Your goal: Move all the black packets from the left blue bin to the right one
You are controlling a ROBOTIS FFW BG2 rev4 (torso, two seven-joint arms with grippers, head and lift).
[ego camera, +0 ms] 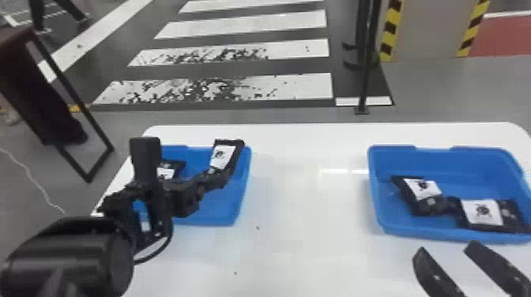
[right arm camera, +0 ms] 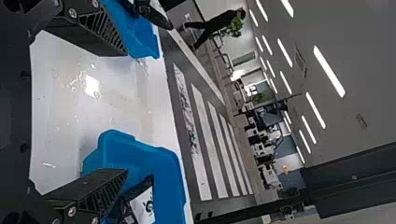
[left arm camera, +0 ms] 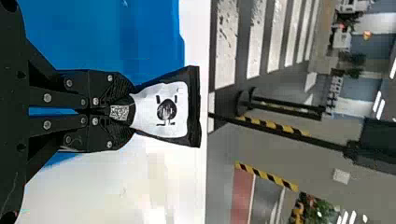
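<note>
Over the right part of the left blue bin (ego camera: 241, 189), my left gripper (ego camera: 215, 177) holds a black packet (ego camera: 223, 156) with a white label. In the left wrist view the left gripper (left arm camera: 123, 111) is shut on the packet's narrow end, and the packet (left arm camera: 164, 109) sticks out past the fingertips. Another black packet (ego camera: 174, 168) lies in the left bin behind the arm. The right blue bin (ego camera: 377, 201) contains two black packets (ego camera: 418, 197) (ego camera: 490, 213). Near the table's front right, my right gripper (ego camera: 444, 247) stands open in front of that bin; its wrist view shows the right gripper (right arm camera: 126, 112) with fingers wide apart.
Both bins stand on a white table (ego camera: 308, 221) with a wide gap between them. A dark stand (ego camera: 43, 87) is on the floor beyond the table's left side, and a black post (ego camera: 367, 59) rises behind the table.
</note>
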